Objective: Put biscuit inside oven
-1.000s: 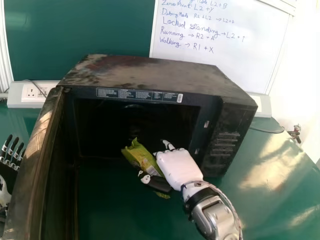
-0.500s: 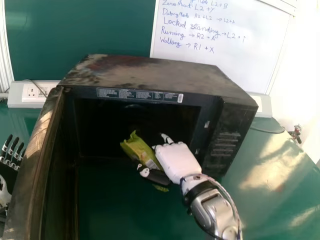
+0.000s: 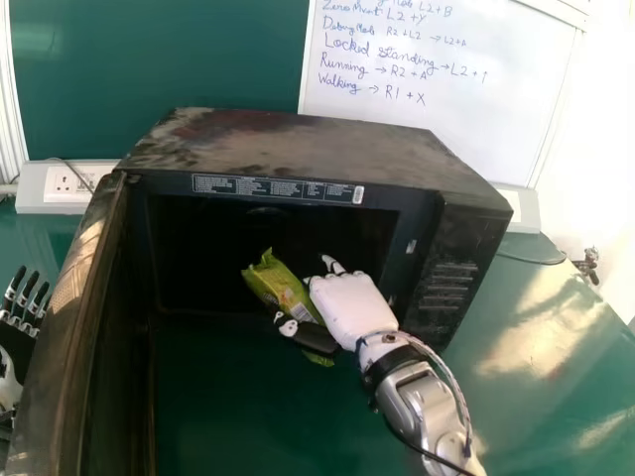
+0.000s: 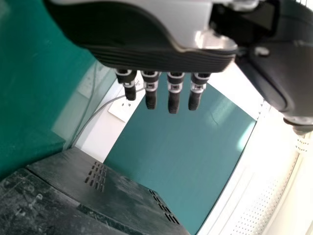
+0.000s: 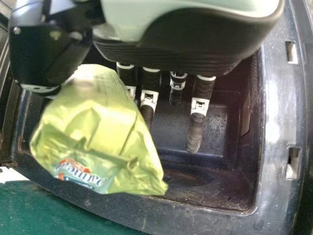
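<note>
Right now, the robot's white-and-black right hand (image 3: 349,307) grips a shiny green plastic biscuit packet (image 3: 278,288), its black thumb (image 3: 306,336) across the near side and its fingers (image 5: 195,132) on the other; the packet tilts, its crumpled upper end pointing toward the oven and its lower end poking out beneath the thumb. Hand and packet are at the open front of a scuffed black microwave oven (image 3: 298,144); how far the packet reaches past the rim, one cannot tell. The oven's dark door (image 3: 84,288) stands wide open on the left; the oven rests on a glossy green table (image 3: 238,416). Beyond the door, at the head view's left edge, the left hand (image 3: 14,342) is open, fingers straight; behind the oven are a white socket panel (image 3: 64,183), a dark green board (image 3: 159,59) and a whiteboard with blue handwriting (image 3: 437,119).
</note>
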You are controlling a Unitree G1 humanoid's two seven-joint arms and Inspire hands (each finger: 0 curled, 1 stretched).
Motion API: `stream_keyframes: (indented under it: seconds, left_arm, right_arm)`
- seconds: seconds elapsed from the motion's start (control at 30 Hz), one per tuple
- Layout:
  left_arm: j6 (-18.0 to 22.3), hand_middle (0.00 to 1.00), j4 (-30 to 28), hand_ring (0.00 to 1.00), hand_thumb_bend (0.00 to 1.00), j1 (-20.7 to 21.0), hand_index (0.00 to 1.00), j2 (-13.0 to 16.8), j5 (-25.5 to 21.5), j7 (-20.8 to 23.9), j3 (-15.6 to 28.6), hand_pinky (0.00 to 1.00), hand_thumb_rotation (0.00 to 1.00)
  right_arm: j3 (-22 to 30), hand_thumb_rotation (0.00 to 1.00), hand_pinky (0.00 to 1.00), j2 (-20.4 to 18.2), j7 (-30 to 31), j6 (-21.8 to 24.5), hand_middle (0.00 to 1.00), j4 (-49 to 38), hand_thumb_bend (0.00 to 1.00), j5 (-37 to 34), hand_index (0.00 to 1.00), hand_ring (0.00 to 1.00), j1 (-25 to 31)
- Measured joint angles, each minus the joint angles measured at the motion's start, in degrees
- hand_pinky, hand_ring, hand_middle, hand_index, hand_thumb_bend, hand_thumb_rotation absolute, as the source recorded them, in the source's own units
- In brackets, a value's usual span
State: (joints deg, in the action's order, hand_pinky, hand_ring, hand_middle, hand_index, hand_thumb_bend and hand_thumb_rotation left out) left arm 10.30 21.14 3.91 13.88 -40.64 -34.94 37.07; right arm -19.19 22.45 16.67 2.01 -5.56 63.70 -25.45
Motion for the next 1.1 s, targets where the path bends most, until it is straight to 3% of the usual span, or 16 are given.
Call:
stream_keyframes:
  seconds: [0.77,1.1]
  left_arm:
    - [-0.02,0.81,-0.45,0.73,0.09,-0.21,0.89,-0.1,0.01,0.33,-0.04,0.53,0.0]
    - [-0.1,0.82,-0.77,0.73,0.09,-0.42,0.89,-0.14,0.01,0.58,-0.09,0.6,0.0]
  right_arm:
    - [-1.2,0.0,0.48,-0.84,-2.9,1.34,0.46,4.06,0.52,-0.84,0.53,0.5,-3.29]
    - [-1.88,0.0,0.53,-1.71,-6.67,0.34,0.46,8.52,0.52,-2.33,0.54,0.54,-5.35]
